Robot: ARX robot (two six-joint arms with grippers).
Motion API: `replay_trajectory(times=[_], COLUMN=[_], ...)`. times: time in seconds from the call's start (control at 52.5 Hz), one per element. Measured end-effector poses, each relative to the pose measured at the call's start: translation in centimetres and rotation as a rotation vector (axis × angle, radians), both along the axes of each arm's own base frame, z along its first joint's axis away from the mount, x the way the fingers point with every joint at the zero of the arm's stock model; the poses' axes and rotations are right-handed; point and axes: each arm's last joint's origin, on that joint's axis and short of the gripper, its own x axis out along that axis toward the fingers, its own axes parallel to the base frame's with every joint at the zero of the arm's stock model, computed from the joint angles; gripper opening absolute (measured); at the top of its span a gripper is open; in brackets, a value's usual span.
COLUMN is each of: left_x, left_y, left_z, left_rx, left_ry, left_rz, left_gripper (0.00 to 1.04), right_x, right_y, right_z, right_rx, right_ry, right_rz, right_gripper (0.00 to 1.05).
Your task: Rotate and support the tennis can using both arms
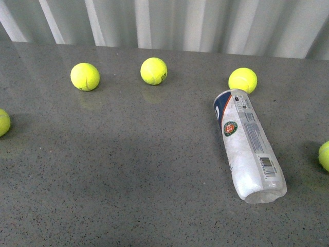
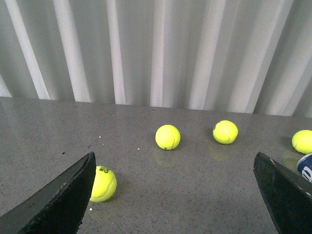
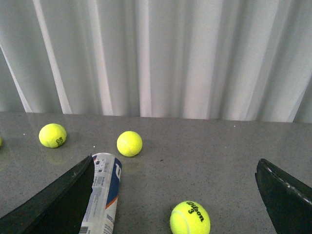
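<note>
**Approach step: both arms held back from the can**

The can (image 1: 248, 141) lies on its side on the right part of the tabletop (image 1: 128, 170), with its labelled end farther from the robot and its clear, crinkled end nearer, slanting slightly rightward. Nothing touches it, and no arm shows in the front view.

The left end effector (image 2: 174, 163) is spread wide and empty. Only a sliver of the can shows past one of its fingers. The right end effector (image 3: 174, 160) is also wide open and empty, with the can showing just beside one finger, in the gap between the two.

Judging by this, the task is at the reach-in stage, with rotation not yet begun. The next move seems to call for the right arm to shift sideways and centre on the tube. The left arm has to cross more open tabletop to brace the other end.

A ball (image 1: 242, 80) sits close by the far end, and a second ball (image 1: 325, 156) lies right of the can at the frame edge. Either could be knocked during a swing. The widest free room is left of the can. The tabletop's far edge meets a ribbed backdrop (image 1: 205, 23).
</note>
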Motion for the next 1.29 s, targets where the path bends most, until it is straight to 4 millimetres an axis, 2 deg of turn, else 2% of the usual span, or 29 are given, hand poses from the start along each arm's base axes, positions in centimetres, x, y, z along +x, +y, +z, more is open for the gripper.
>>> replay_trajectory(times=[1.294], left_x=[0.00], left_y=[0.00], left_z=[0.00], left_rx=[0.000], left_ry=[0.000], left_rz=[0.000], left_gripper=[0.98], right_x=[0.00], right_y=[0.00], right_z=[0.00], right_rx=[0.000], right_ry=[0.000], right_rz=[0.000], right_gripper=[0.98])
